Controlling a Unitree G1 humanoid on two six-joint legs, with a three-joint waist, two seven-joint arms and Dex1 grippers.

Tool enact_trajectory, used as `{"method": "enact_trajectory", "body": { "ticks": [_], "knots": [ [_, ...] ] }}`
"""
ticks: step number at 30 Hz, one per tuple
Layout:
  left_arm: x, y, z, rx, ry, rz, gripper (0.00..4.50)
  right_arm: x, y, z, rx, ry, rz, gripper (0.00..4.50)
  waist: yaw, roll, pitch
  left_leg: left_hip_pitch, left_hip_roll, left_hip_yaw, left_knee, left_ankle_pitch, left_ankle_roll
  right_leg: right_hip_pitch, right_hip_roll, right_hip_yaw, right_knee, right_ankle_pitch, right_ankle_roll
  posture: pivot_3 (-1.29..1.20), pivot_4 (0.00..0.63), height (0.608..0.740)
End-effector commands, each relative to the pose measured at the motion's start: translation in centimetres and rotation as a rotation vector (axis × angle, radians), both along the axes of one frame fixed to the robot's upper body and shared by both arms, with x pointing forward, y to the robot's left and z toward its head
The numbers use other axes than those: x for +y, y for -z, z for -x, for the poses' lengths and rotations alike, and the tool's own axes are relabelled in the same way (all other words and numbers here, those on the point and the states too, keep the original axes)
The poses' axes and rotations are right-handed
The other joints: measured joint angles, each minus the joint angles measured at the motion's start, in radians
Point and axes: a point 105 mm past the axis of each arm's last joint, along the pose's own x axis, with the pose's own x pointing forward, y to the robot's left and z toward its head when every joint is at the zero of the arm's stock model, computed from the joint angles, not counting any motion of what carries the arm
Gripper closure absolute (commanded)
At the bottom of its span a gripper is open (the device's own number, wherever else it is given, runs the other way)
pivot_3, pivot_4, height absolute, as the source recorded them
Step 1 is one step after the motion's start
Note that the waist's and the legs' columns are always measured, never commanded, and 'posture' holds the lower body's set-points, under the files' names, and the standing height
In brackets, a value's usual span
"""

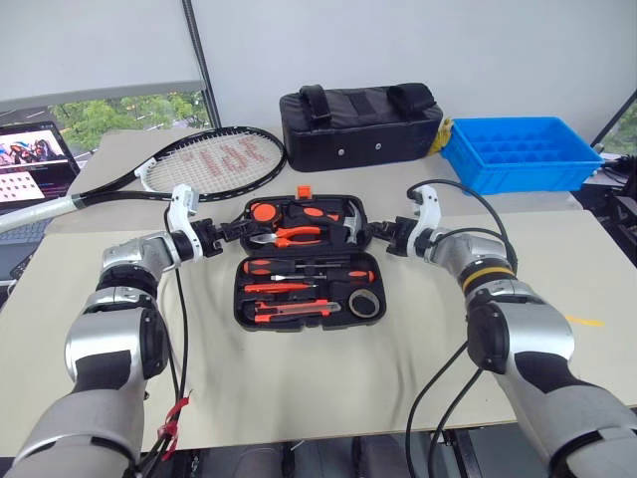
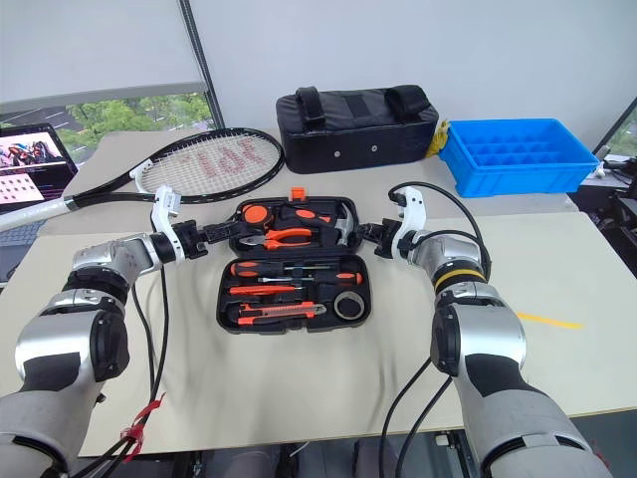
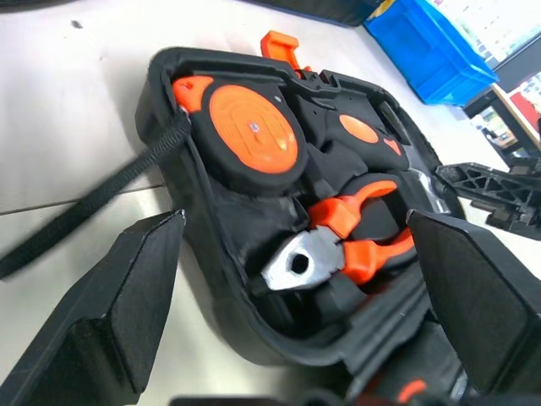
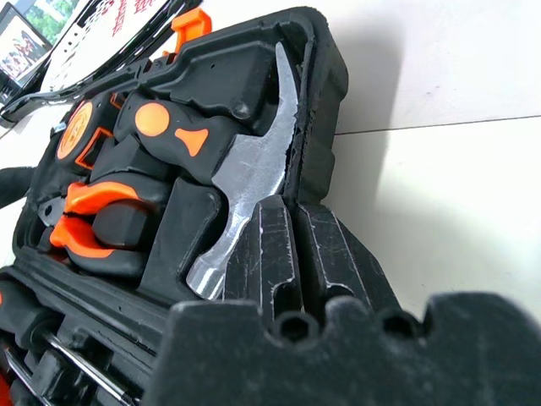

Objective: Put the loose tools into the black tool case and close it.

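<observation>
At the far left edge of the head view we list a laptop point(image 1: 30, 159) with its screen lit, and beside it a tennis racket point(image 1: 189, 164) lying across the upper left of the table point(image 1: 328, 388), its head near the top centre. Next we record the left gripper point(image 1: 231, 234), left of centre, its jaws spread wide at the left end of the case's far half; in the left wrist view its fingers point(image 3: 118, 296) stand apart on either side of that rim, holding nothing. At centre we enter the black tool case point(image 1: 304, 261), lying open and flat on the table, orange latch point(image 1: 304, 191) at its far edge. Its far half carries an orange tape measure point(image 3: 252, 127), orange-handled pliers point(image 1: 291, 235) and a hammer point(image 4: 245, 182). Its near half holds the screwdrivers point(image 1: 304, 269) in their recesses, the utility knife point(image 1: 294, 311) along the front and the grey tape roll point(image 1: 365, 304) at the lower right corner. Right of centre we note the right gripper point(image 1: 376, 236), jaws closed together at the right end of the far half, beside the hammer head; whether they pinch the rim we cannot tell. Behind, at top centre, sits a black fabric bag point(image 1: 360, 124), and at upper right a blue plastic bin point(image 1: 523, 151).
</observation>
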Motion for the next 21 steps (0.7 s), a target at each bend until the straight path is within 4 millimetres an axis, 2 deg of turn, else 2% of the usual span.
{"method": "enact_trajectory", "body": {
  "ticks": [1,7,10,15,19,20,21],
  "knots": [
    [0.3,0.5,-0.3,0.006,-0.038,-0.039,0.00,0.4,-1.9,-0.2,-0.064,-0.040,-0.025,4.48,0.000,0.000,0.000,0.000,0.000,0.000,0.000,0.000,0.000,0.000,0.000,0.000,0.000,0.000,0.000,0.00,0.150,0.729],
    [0.4,1.2,-0.6,0.036,-0.099,-0.029,0.00,0.6,-1.6,0.0,-0.064,-0.061,-0.008,4.48,0.000,0.000,0.000,0.000,0.000,0.000,-0.001,0.000,0.000,-0.001,0.000,0.000,0.000,0.000,0.000,0.00,0.150,0.729],
    [0.3,1.3,-0.7,0.034,-0.108,-0.029,0.72,0.9,-1.5,0.1,-0.064,-0.075,-0.004,4.50,-0.001,0.000,0.000,0.000,0.000,0.000,-0.001,0.000,0.000,-0.001,0.000,0.000,0.000,0.000,0.000,0.00,0.150,0.729],
    [0.4,0.5,-1.1,0.021,-0.146,0.046,2.52,0.8,-1.3,0.1,-0.066,-0.076,0.011,4.50,-0.001,0.000,0.000,0.000,0.000,0.000,-0.001,0.000,0.000,-0.001,0.000,0.000,0.000,0.000,0.000,0.00,0.150,0.729],
    [0.2,0.4,-0.8,0.024,-0.114,0.068,3.84,0.7,-1.1,0.1,-0.064,-0.072,0.017,4.50,-0.001,0.000,0.000,0.000,0.000,0.000,-0.001,0.000,0.000,-0.001,0.000,0.000,0.000,0.000,0.000,0.00,0.150,0.729],
    [0.2,0.3,-0.7,0.025,-0.101,0.082,4.29,0.7,-1.1,0.1,-0.063,-0.072,0.019,4.50,-0.001,0.000,0.000,0.000,0.000,0.000,-0.001,0.000,0.000,-0.001,0.000,0.000,0.000,0.000,0.000,0.00,0.150,0.729],
    [0.1,0.3,-0.5,0.030,-0.087,0.092,4.43,0.7,-1.0,0.1,-0.063,-0.071,0.021,4.50,-0.001,0.000,0.000,0.000,0.000,0.000,-0.001,0.000,0.000,-0.001,0.000,0.000,0.000,0.000,0.000,0.00,0.150,0.729]
  ]
}}
